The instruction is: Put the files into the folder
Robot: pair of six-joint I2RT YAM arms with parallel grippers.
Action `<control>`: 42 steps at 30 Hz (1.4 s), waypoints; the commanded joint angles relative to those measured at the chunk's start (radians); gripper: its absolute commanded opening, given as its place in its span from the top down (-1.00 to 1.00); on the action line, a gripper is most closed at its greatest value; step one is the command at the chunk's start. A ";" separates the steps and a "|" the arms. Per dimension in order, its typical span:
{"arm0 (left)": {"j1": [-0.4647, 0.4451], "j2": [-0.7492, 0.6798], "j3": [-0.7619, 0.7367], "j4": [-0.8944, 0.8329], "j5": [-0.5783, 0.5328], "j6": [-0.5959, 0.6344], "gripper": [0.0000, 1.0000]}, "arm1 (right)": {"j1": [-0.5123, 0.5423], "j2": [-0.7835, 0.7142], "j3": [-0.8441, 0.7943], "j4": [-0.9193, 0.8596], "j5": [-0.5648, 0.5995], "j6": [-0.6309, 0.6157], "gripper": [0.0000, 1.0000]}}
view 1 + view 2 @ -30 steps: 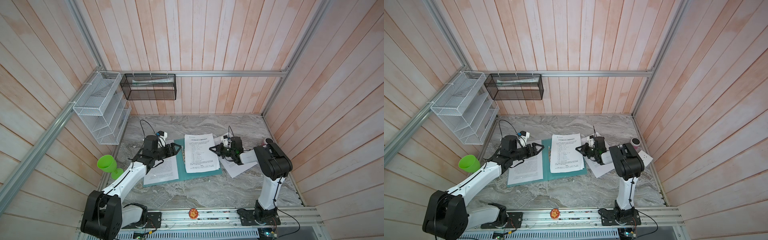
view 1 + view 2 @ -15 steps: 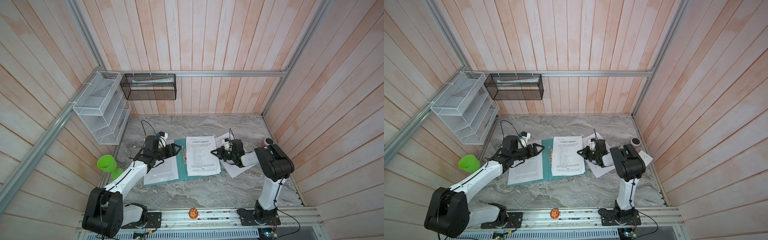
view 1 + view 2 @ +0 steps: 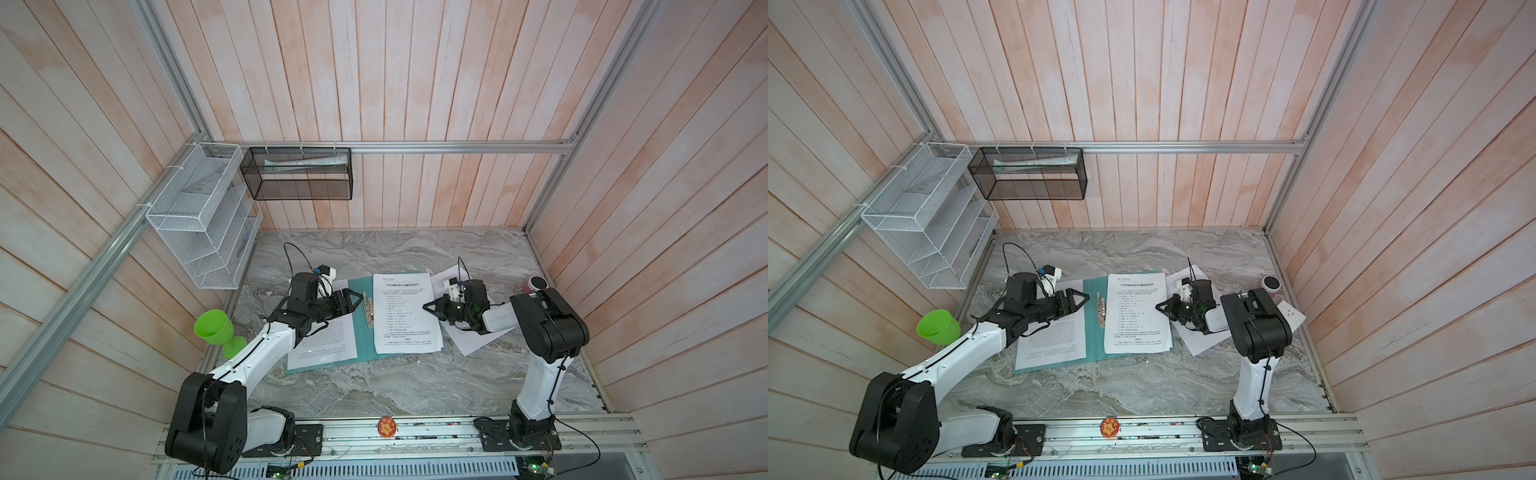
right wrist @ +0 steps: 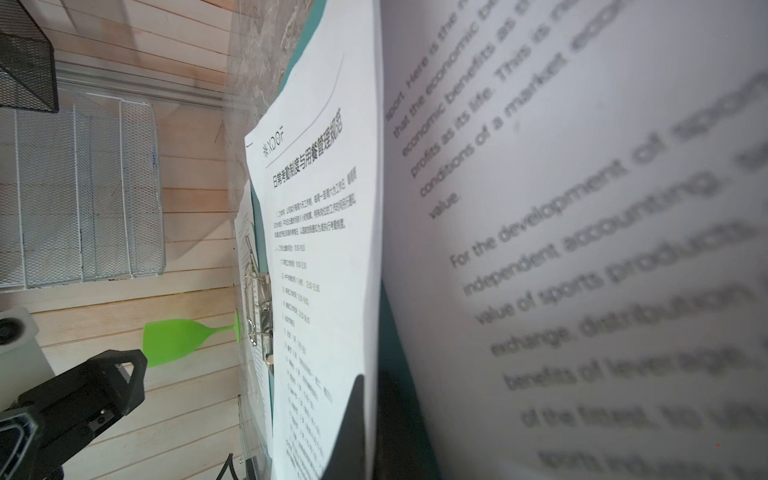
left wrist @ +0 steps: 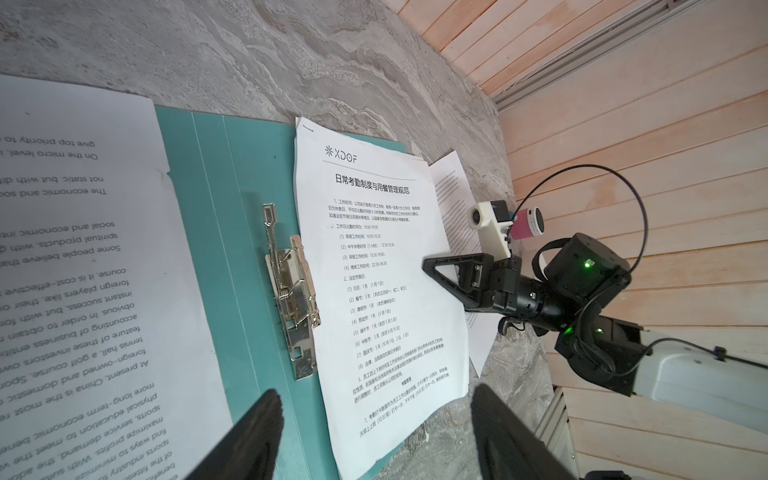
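Files (image 3: 405,316) lie on the folder (image 3: 365,345), right hand (image 3: 424,306) closed at their edge, left hand (image 3: 356,300) open.

Robot-lab test cell dressed as an office: pale wood-slat walls (image 3: 374,83) on an aluminium frame (image 3: 457,146) box in a marble-look desk (image 3: 395,382), two robot arms (image 3: 257,353) bolted to a base rail (image 3: 436,432) along the desk's near edge, a white mesh file rack (image 3: 199,216) and black mesh basket (image 3: 297,178) hung above the desk's far left corner.
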 commanded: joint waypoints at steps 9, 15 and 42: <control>-0.012 0.017 -0.009 0.025 0.008 0.016 -0.48 | 0.007 0.036 0.112 -0.162 -0.057 -0.146 1.00; -0.011 0.032 -0.014 0.027 0.010 0.023 -0.48 | 0.008 0.054 0.167 -0.234 -0.076 -0.208 1.00; -0.016 0.064 -0.018 0.043 0.017 0.022 -0.47 | 0.027 0.101 0.356 -0.507 -0.034 -0.401 1.00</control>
